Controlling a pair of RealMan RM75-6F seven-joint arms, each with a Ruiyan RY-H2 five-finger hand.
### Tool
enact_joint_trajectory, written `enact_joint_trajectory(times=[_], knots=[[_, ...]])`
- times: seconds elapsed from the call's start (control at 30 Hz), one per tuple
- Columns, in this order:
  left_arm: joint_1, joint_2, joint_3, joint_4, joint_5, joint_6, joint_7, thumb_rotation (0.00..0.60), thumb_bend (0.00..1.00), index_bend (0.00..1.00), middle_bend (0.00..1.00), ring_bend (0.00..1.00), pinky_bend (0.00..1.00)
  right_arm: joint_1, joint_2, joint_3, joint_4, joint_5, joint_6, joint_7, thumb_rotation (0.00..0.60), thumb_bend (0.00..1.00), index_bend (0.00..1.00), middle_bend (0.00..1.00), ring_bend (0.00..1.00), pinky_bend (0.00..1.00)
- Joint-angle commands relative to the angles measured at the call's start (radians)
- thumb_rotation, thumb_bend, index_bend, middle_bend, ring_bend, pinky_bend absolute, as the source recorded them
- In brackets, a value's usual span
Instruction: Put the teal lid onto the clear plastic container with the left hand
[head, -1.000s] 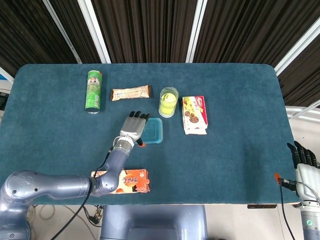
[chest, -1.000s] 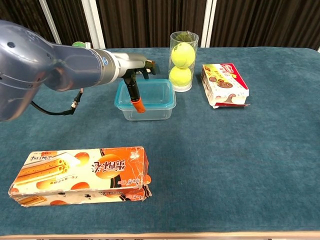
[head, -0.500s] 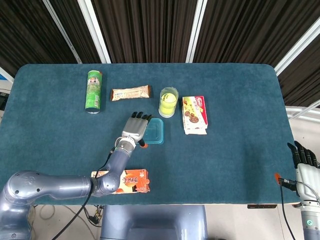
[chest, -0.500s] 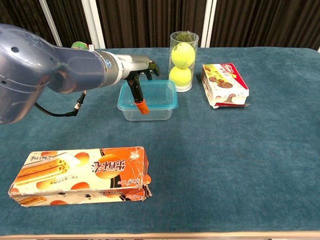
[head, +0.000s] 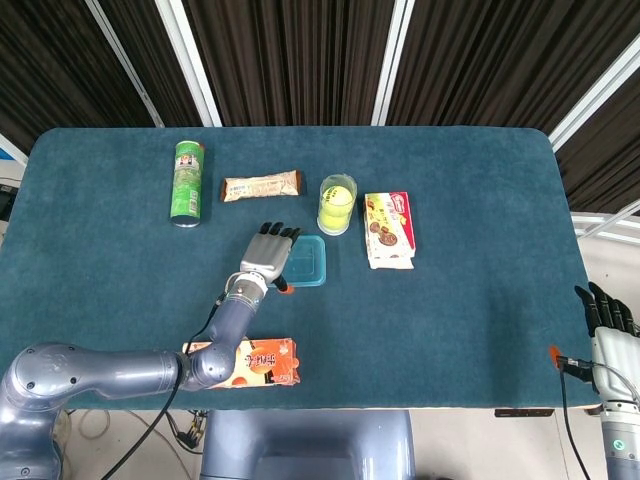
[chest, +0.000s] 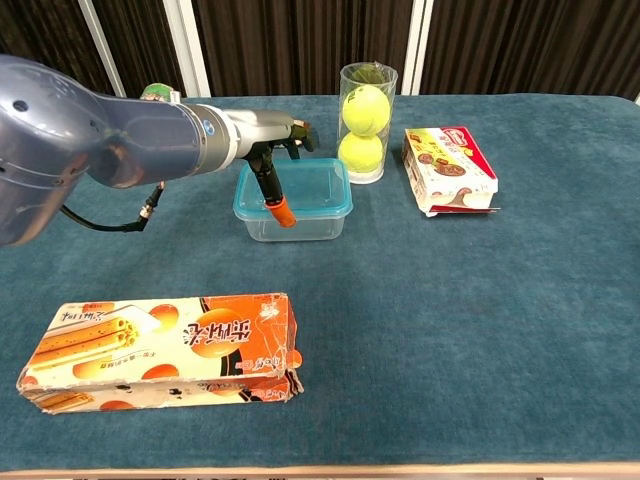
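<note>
Since half a second ago, the container (chest: 292, 200) with the lid (head: 307, 261) on it is sitting slightly further left in the chest view, and the left hand (head: 268, 254) is drawn back a little with it.

Nearest the robot, an orange snack box (chest: 165, 345) is lying flat at the front edge of the worktop (chest: 480, 320). The right hand (head: 606, 312) is hanging off the worktop's right corner, fingers straight and apart, holding nothing.

Further in, the left hand is resting over the left side of the lid, its fingers spread across the rim and an orange-tipped finger (chest: 277, 208) pointing down the container's front wall. It is clasping the container between thumb and fingers. The lid is lying on top of the container, near the middle of the worktop.

Just behind the container, a clear tube of tennis balls (chest: 366, 122) is standing upright. To its right, a red-and-white biscuit box (chest: 449, 169) is lying flat.

Farthest back, a wrapped bar (head: 261, 186) and a green can (head: 187, 181) are lying on the worktop.
</note>
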Motion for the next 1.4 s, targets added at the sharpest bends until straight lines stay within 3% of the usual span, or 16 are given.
enact_joint_trajectory(times=[0.03,0.6,0.87,1.4], knots=[[0.004,0.002,0.003,0.002,0.013,-0.013,-0.009,0.600,0.30,0.11,0.31,0.00,0.00,0.000,0.000,0.001,0.000,0.001,0.001,0.000,0.600,0.29,0.10,0.00,0.00,0.00],[0.012,0.002,0.030,0.010,0.049,-0.032,-0.035,0.600,0.29,0.11,0.28,0.00,0.00,-0.001,0.000,0.001,-0.002,0.005,0.000,-0.001,0.600,0.29,0.10,0.00,0.00,0.00],[0.001,0.013,0.037,-0.001,0.040,-0.019,-0.014,0.600,0.23,0.10,0.15,0.00,0.00,0.000,0.000,0.002,-0.001,0.005,-0.001,0.000,0.600,0.29,0.10,0.00,0.00,0.00],[-0.005,0.033,0.044,-0.033,0.056,-0.004,-0.005,0.600,0.18,0.08,0.04,0.00,0.00,0.000,-0.001,0.002,-0.003,0.007,-0.002,-0.002,0.600,0.29,0.10,0.00,0.00,0.00]])
